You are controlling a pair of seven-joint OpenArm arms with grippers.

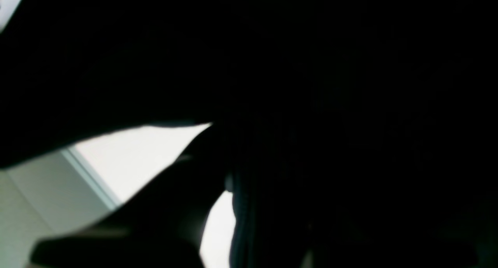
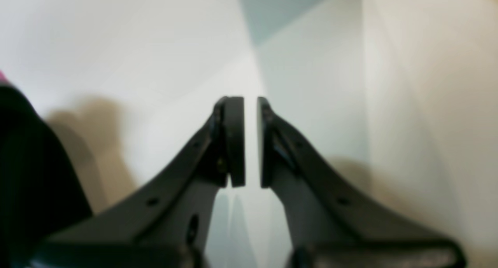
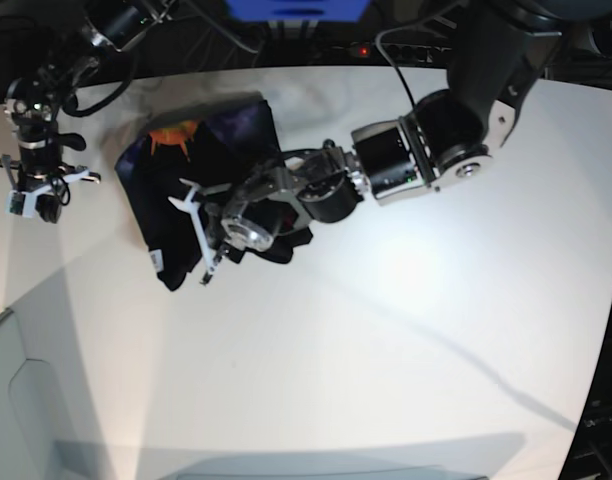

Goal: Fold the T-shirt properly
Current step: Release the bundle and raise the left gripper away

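Note:
The black T-shirt [image 3: 221, 140] lies bunched at the table's back left, with an orange graphic [image 3: 174, 135] on top and a small white label [image 3: 157, 259] at its near edge. My left gripper [image 3: 193, 240] reaches across onto the shirt's near side. In the left wrist view black fabric [image 1: 311, 65] fills nearly the whole picture, pressed against a dark finger [image 1: 175, 198], so the gripper looks shut on the cloth. My right gripper [image 2: 251, 104] hangs left of the shirt [image 2: 27, 163], pads almost touching with nothing between them; it is also seen in the base view [image 3: 31, 205].
The white table [image 3: 386, 330] stretches to the right and front. A blue box [image 3: 296, 8] and cables sit behind the far edge. A pale grey panel [image 3: 26, 400] lies at the front left corner.

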